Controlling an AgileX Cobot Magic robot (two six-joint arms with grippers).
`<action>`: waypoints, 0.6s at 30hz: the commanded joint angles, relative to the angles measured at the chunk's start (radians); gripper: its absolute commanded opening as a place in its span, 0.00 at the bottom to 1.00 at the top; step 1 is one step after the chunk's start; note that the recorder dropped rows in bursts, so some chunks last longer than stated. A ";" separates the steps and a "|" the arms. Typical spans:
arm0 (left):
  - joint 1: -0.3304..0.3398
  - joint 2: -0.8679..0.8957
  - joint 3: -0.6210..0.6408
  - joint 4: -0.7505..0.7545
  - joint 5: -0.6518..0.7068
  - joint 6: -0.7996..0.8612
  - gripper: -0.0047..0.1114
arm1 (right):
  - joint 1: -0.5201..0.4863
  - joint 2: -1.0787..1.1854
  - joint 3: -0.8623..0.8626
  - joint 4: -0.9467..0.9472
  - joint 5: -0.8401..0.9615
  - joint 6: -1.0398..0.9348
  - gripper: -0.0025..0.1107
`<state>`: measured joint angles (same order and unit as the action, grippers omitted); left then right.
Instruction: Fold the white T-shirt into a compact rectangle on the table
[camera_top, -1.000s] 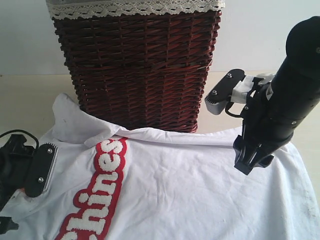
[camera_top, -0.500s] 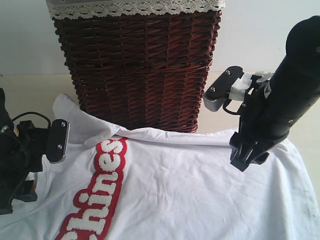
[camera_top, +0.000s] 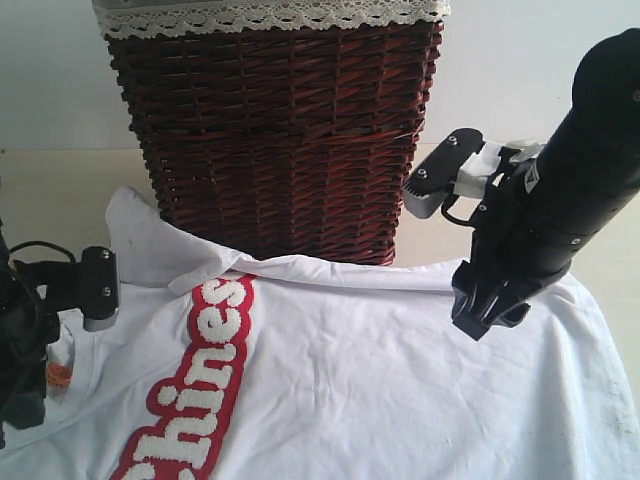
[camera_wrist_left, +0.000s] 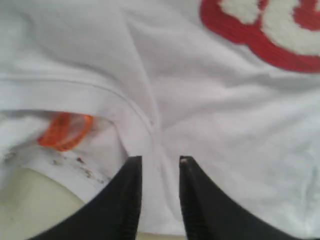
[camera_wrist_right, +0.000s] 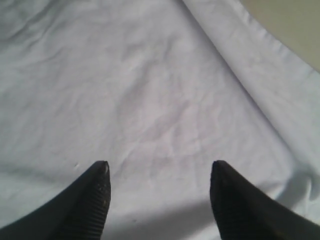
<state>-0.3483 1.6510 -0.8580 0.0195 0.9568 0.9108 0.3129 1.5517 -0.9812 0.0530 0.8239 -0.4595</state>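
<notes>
The shirt (camera_top: 380, 370) lay spread front-up on the table (camera_top: 40, 190) in front of the basket (camera_top: 280, 130). Its far edge was doubled over in a loose fold at the basket's foot, so by my judgement the folding was barely begun. White fuzzy lettering (camera_top: 205, 365) on a red band ran away from the basket. The letters "hines" could be read, and the rest was cut off at the picture's edge.

In front of the basket's left corner, the left gripper (camera_wrist_left: 159, 160) hung over the ribbed neck (camera_wrist_left: 75, 95). Its fingers stood a narrow gap apart above a crease. Whether they nipped that cloth I could not tell. It looked placed to take the collar end for a fold. The orange tag (camera_wrist_left: 65, 130) showed inside the neck, its print too blurred to read.

In front of the basket's right corner, the right gripper (camera_wrist_right: 159, 165) hovered over plain cloth with fingers spread wide and nothing in them. It was likely posed to seize the matching edge.

The basket stood farthest back, with white lace (camera_top: 270, 15) along its rim. It bore no writing.
</notes>
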 joint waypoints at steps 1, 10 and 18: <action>-0.002 -0.013 -0.017 -0.005 0.098 0.034 0.55 | 0.002 0.000 -0.003 0.076 -0.012 -0.054 0.53; -0.014 -0.015 -0.028 0.196 0.067 0.101 0.64 | 0.002 0.000 -0.003 0.118 -0.043 -0.091 0.53; -0.014 0.006 -0.028 0.181 -0.128 0.213 0.68 | 0.002 0.000 -0.003 0.150 -0.050 -0.181 0.53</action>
<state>-0.3546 1.6436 -0.8798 0.2060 0.8930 1.0931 0.3129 1.5517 -0.9812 0.1932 0.7801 -0.5956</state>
